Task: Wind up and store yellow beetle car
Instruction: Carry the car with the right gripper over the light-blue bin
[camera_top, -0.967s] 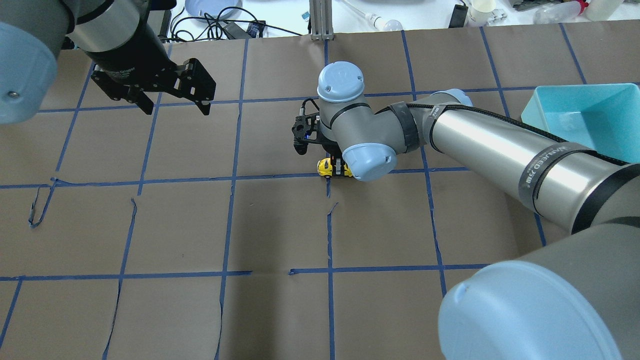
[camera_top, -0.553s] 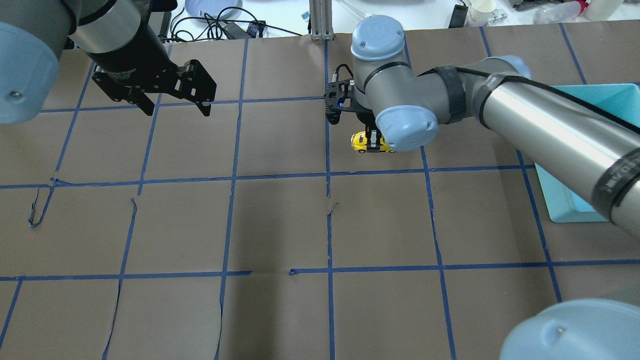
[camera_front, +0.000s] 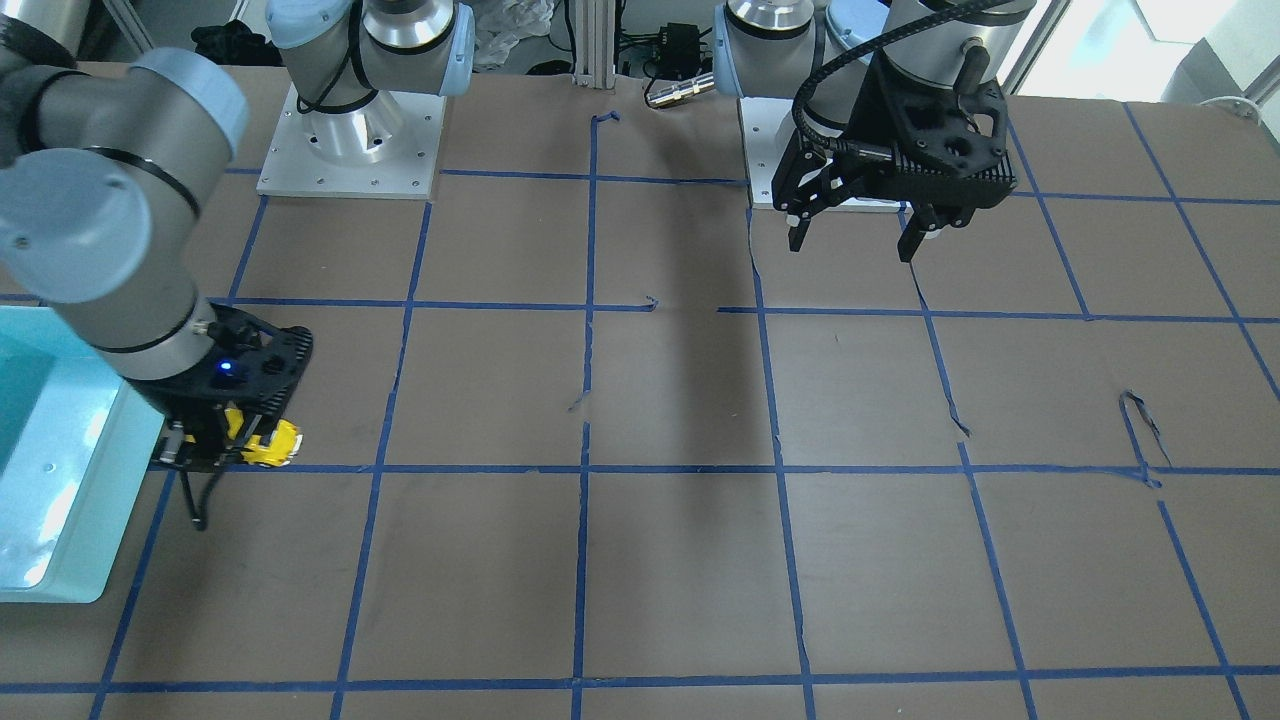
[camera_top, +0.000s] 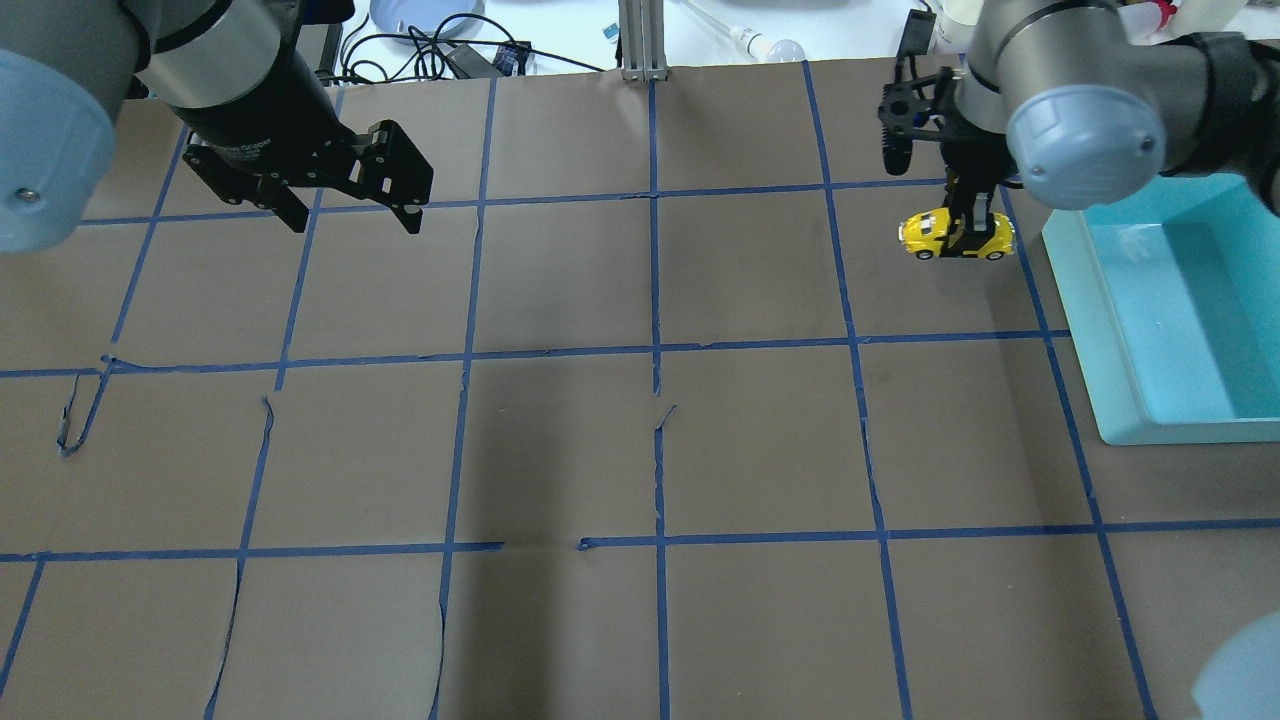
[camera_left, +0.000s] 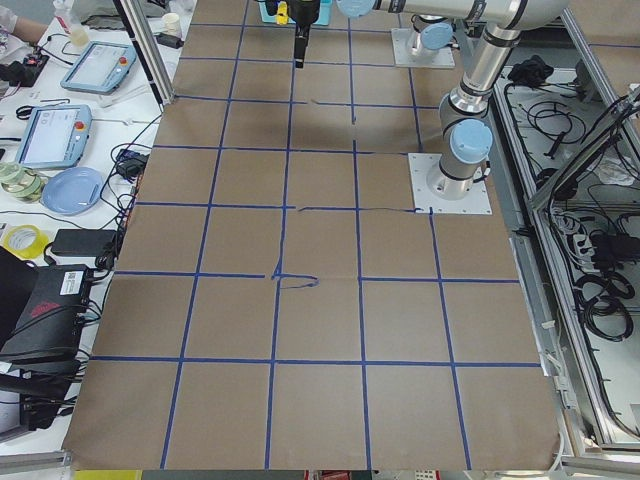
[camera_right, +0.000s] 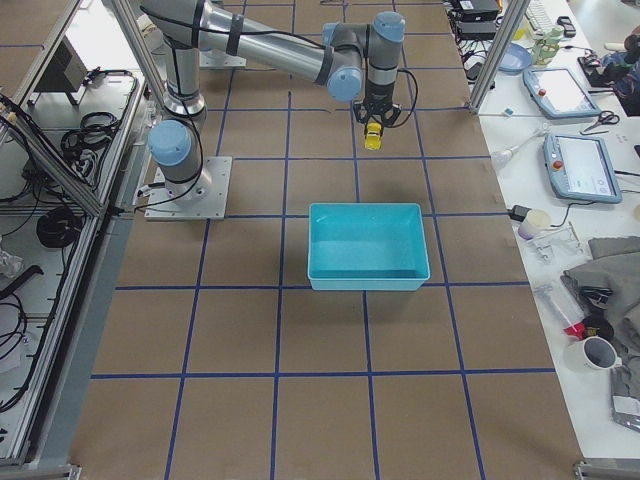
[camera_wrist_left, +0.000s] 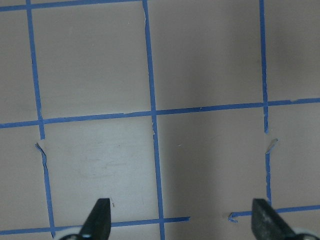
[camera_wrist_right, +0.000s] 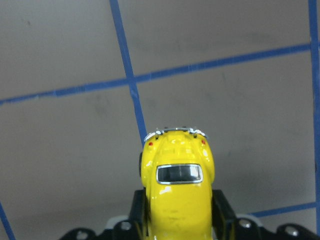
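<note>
The yellow beetle car (camera_top: 955, 235) is a tiny glossy yellow toy with dark windows. My right gripper (camera_top: 968, 232) is shut on it and holds it above the table, just left of the blue bin (camera_top: 1180, 300). The car also shows in the front view (camera_front: 262, 443), the right exterior view (camera_right: 372, 135) and the right wrist view (camera_wrist_right: 176, 190), clamped between the fingers. My left gripper (camera_top: 350, 210) is open and empty, high over the far left of the table; its spread fingertips (camera_wrist_left: 100, 217) show in the left wrist view.
The blue bin (camera_front: 50, 480) stands at the table's right end, with nothing visible inside. The brown paper cover has blue tape grid lines and a few small tears (camera_top: 665, 415). Clutter lies beyond the far edge (camera_top: 450, 40).
My right gripper has carried the yellow car from the table's middle to the right and farther back, up close to the blue bin. The left arm has not moved.
</note>
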